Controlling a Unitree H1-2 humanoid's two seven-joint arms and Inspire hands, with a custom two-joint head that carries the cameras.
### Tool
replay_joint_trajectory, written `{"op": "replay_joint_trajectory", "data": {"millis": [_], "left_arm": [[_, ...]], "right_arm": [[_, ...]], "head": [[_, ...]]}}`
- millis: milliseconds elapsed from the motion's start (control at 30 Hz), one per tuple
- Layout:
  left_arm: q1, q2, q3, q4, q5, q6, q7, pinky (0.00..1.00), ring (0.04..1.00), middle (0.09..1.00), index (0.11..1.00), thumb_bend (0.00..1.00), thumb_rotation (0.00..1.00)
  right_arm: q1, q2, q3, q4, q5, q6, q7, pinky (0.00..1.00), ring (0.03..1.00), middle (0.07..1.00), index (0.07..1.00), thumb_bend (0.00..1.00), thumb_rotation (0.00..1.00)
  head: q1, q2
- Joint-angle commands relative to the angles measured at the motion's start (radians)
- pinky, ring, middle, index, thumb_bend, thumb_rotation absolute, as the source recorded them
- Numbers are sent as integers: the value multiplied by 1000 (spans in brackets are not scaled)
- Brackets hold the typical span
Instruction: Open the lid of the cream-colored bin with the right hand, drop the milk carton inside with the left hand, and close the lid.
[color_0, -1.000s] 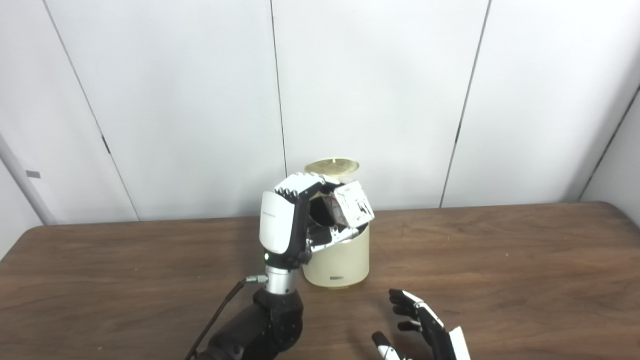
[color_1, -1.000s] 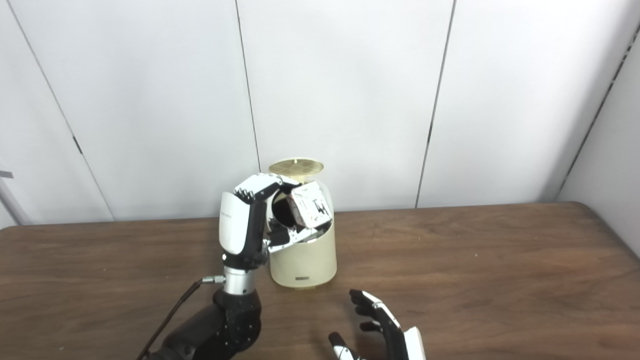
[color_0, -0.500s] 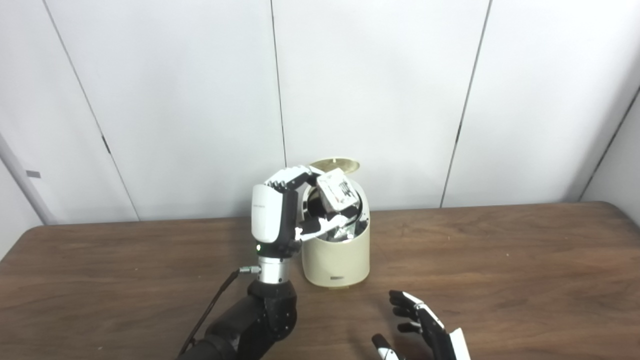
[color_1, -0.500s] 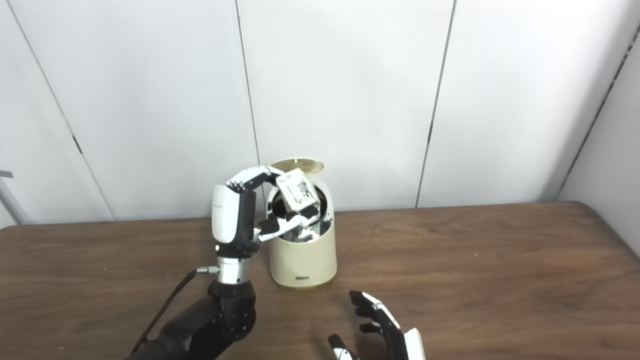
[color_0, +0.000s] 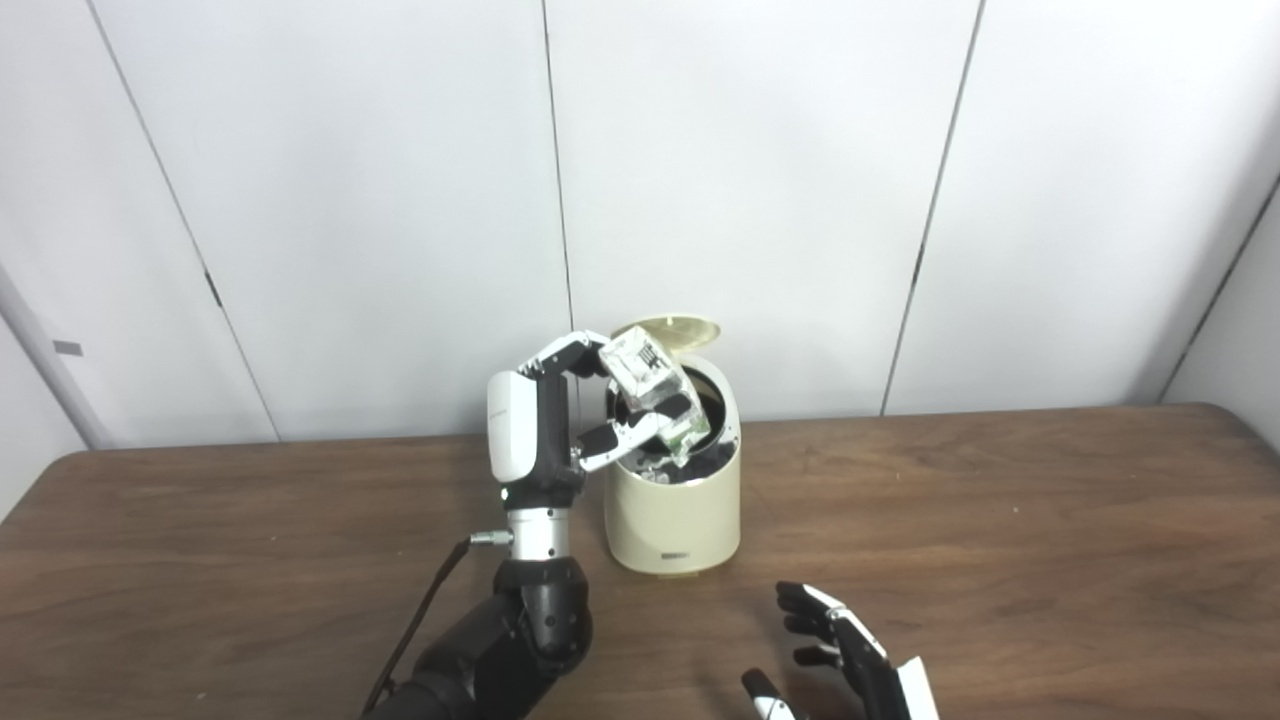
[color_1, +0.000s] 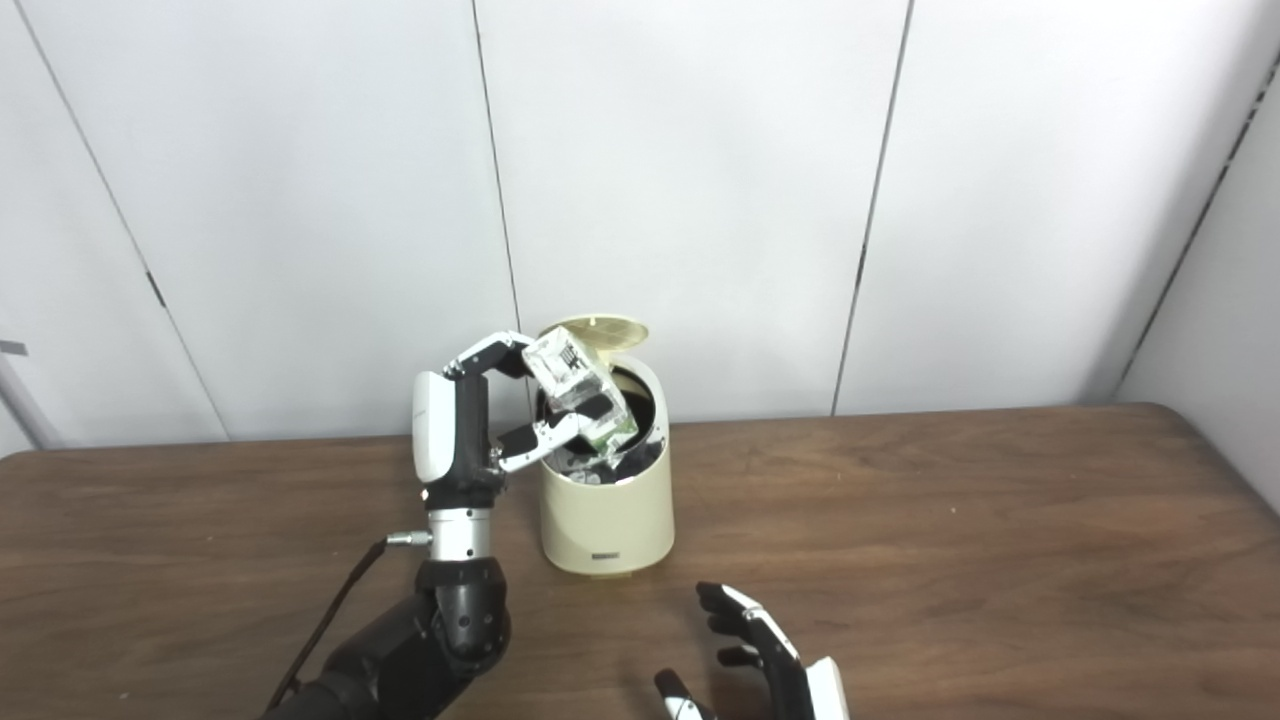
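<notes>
Both views show left hand (color_0: 545, 425) tipping milk carton (color_0: 655, 385) over bin (color_0: 672, 510).

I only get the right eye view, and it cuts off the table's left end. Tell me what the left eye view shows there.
Observer: The brown wooden table ends in a rounded far-left corner. That corner lies well to the left of the left hand, which holds the white milk carton.
Operator: Now check the wall above that corner.
Observer: A small grey tag shows whole against the white wall there. Your frame clips it at the left edge.
</notes>
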Motion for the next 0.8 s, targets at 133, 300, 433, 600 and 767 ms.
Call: {"op": "replay_joint_trajectory", "data": {"millis": [133,300,433,600,767], "left_arm": [[-33,8,7,8,17,13,2,487,482,498,444,502,0],[-37,16,4,10,27,13,18,449,482,498,446,503,0],[-43,22,-4,13,44,13,43,452,477,497,449,503,0],[-58,36,-25,29,113,13,121,455,473,498,449,503,0],[-62,47,22,26,228,13,128,480,484,498,445,503,0]], "right_arm": [[34,13,5,-10,-10,-24,-19,639,748,773,762,242,235],[33,11,8,-9,-12,-23,-17,642,750,775,765,238,248],[31,12,8,-4,-8,-29,-18,644,752,776,765,238,257],[29,12,9,0,-10,-28,-19,643,752,776,764,233,232],[26,12,9,5,-11,-29,-22,647,755,779,765,230,232]], "head": [[-1,-2],[1,-2],[0,-3],[-1,-4],[-1,-8]]}}
